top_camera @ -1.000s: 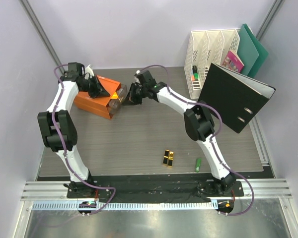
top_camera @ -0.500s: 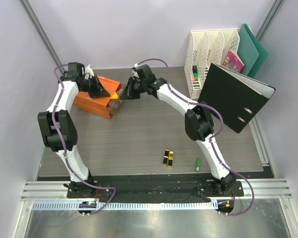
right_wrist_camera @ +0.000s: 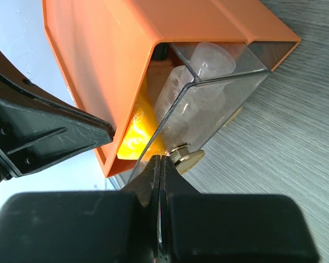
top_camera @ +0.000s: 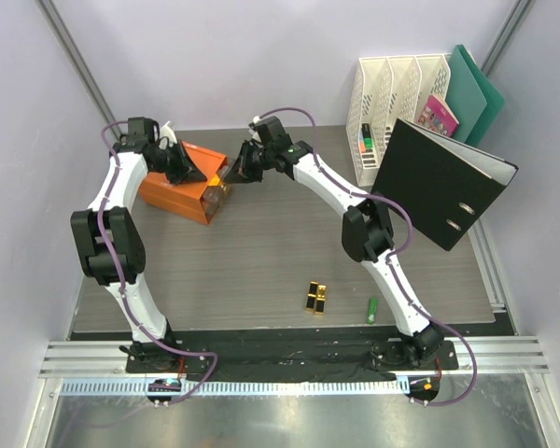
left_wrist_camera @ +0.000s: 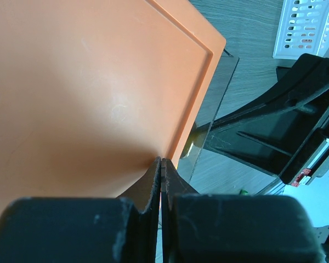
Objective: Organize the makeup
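**Status: sorting in progress**

1. Reference object: the orange box (top_camera: 173,194).
2. Left gripper (left_wrist_camera: 161,164): jaws fully closed, nothing between them. The tip sits on the box's top panel at the edge above the drawer opening. It is probably bracing the box.
3. Right gripper (right_wrist_camera: 160,161): jaws fully closed and empty. The tip is at the front of the box's clear drawer (right_wrist_camera: 219,93), just beside the gold knob (right_wrist_camera: 187,158). The wrist view does not settle whether the tip touches the knob.
4. The drawer projects from the box shell, so it is not fully seated.

**Items stowed**
- The clear bottle (right_wrist_camera: 200,71) lies inside the drawer.
- The orange-yellow tube (right_wrist_camera: 138,134) lies inside the box, beside the drawer wall.

**Items outstanding**
- The black-gold lipsticks (top_camera: 316,297) lie on the table, well apart from the box on its drawer side.
- The small green tube (top_camera: 373,310) lies farther from the box, beyond the lipsticks.

**Assessment**
The task is partly done. The drawer needs closing, and both loose items then need collecting.
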Robot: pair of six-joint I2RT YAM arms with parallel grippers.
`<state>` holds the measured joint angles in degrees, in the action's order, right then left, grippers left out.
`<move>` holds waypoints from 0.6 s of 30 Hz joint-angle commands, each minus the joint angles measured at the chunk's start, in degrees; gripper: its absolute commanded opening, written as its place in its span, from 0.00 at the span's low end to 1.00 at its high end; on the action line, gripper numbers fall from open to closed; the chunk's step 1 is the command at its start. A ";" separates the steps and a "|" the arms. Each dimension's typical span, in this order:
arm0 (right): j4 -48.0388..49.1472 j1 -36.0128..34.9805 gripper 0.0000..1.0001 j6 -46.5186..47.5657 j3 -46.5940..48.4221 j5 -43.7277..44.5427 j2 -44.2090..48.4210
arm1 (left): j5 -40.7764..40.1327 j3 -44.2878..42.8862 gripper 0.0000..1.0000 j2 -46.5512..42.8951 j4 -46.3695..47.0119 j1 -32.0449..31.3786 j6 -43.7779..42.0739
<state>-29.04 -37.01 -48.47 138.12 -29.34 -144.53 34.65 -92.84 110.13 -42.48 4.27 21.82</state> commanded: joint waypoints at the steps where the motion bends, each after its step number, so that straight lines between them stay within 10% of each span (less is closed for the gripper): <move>1: 11.19 -3.24 0.01 -3.65 2.94 1.57 -3.56 | -17.78 7.06 0.00 9.93 -17.55 -0.23 -6.88; 18: 17.17 -4.47 0.04 -9.18 6.02 0.60 -7.79 | -17.60 6.27 0.00 11.60 -17.90 -0.32 -6.71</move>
<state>-20.01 -37.43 -55.57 142.28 -31.03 -150.04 32.49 -93.71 110.41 -42.17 5.63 21.47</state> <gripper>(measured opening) 0.037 0.002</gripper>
